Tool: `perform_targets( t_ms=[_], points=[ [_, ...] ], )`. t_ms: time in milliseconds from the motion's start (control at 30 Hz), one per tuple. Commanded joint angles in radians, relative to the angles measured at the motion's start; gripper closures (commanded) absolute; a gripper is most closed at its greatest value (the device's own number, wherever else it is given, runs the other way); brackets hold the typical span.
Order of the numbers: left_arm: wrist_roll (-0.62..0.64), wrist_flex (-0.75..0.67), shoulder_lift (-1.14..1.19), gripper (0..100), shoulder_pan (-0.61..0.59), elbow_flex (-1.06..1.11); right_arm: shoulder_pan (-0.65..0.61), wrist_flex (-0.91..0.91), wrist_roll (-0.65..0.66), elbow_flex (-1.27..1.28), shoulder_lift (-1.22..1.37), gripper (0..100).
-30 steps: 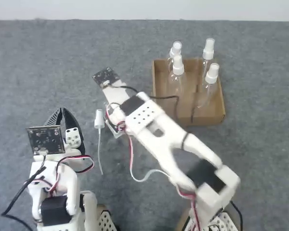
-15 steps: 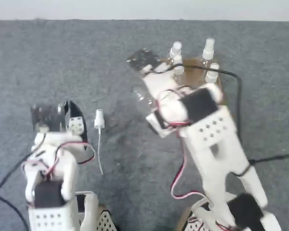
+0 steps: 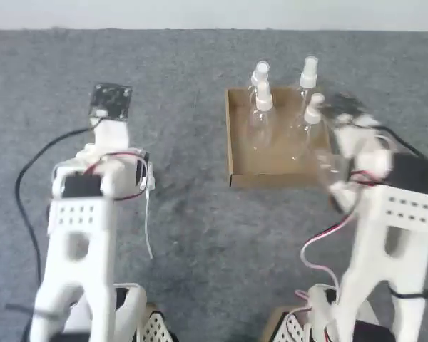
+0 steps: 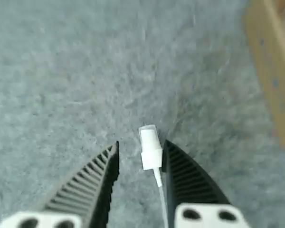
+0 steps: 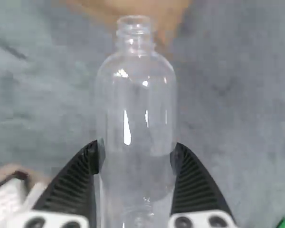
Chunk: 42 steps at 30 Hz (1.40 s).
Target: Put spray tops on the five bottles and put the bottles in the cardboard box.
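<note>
A white spray top (image 4: 150, 149) with its thin tube (image 3: 148, 221) lies on the grey carpet between the fingers of my open left gripper (image 4: 140, 154), close to one finger. From above, that gripper (image 3: 141, 177) is at the spray top's head (image 3: 150, 178). My right gripper (image 5: 135, 159) is shut on a clear bottle (image 5: 135, 118) whose neck is bare, and holds it (image 3: 332, 169) just off the right front corner of the cardboard box (image 3: 237, 171). Several capped bottles (image 3: 261, 107) stand upright in the box.
Grey carpet covers the table, with open room between the arms and left of the box. The box's edge (image 4: 268, 71) lies well off from the left gripper. A pale wall runs along the far edge.
The right arm swung the bottle from left of the box across to its right front corner. The left arm stretched forward and brought its open fingers around the spray top.
</note>
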Motion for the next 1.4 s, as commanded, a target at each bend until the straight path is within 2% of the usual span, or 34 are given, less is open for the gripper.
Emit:
perform_targets(
  t_ms=[0,233,367,533,633,700,867,1167,1267,1367],
  points=[
    [-0.020,-0.021,0.224,86,0.005,-0.137,0.180,-0.213,0.081,0.150,-0.042,99.3],
    [-0.006,-0.051,0.535,86,0.003,-0.282,0.311,-0.581,0.112,0.430,-0.042,99.3],
    [0.015,-0.071,0.671,86,0.006,-0.340,0.355,-0.664,0.112,0.486,-0.027,99.2],
    [0.015,-0.071,0.796,86,0.005,-0.397,0.374,-0.754,0.106,0.486,0.114,99.2],
    [0.015,-0.069,0.807,93,0.005,-0.397,0.375,-0.816,0.101,0.477,0.220,99.1],
    [0.011,-0.066,0.787,99,0.005,-0.397,0.378,-0.845,0.064,0.453,0.280,98.9],
    [0.014,-0.026,0.644,99,0.025,-0.364,0.397,-0.846,0.020,0.359,0.384,98.3],
    [0.040,0.011,0.198,99,0.175,-0.122,0.390,-0.812,0.021,0.348,0.400,71.9],
    [0.046,0.008,0.098,99,0.189,-0.058,0.363,-0.788,0.018,0.316,0.397,68.8],
    [0.048,0.008,0.031,99,0.183,-0.019,0.317,-0.641,0.017,0.187,0.403,68.8]
  ],
)
